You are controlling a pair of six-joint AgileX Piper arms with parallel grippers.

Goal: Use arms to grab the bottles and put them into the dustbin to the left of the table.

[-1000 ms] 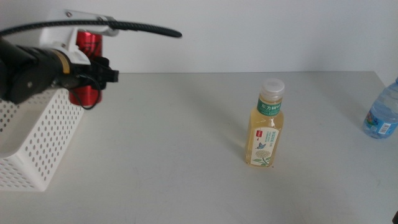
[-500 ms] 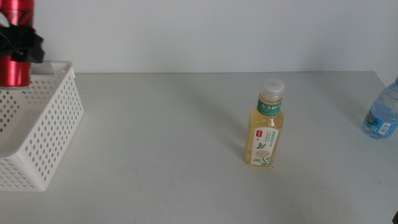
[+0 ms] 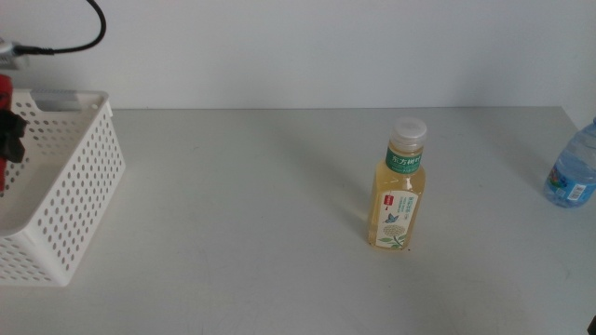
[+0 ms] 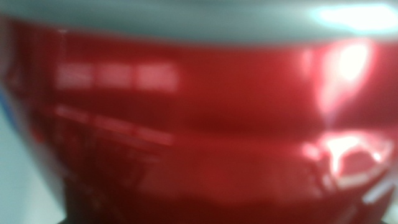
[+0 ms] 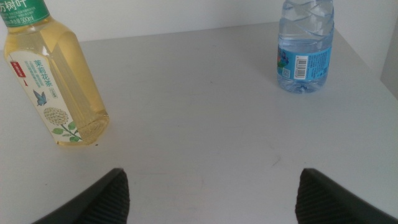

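Over the dustbin (image 3: 70, 186), at the far left edge of the middle view, the left gripper (image 3: 9, 140) appears clamped on the red can (image 4: 199, 130), which fills its wrist view in a blur; only slivers of both show. Let go off-centre and the can may clip the rim and roll onto the table (image 3: 242, 214). The dustbin's visible part looks empty. The right gripper (image 5: 211, 193) waits with jaws apart near the tea bottle (image 3: 399, 186) and water bottle (image 3: 573, 167), both upright on the table
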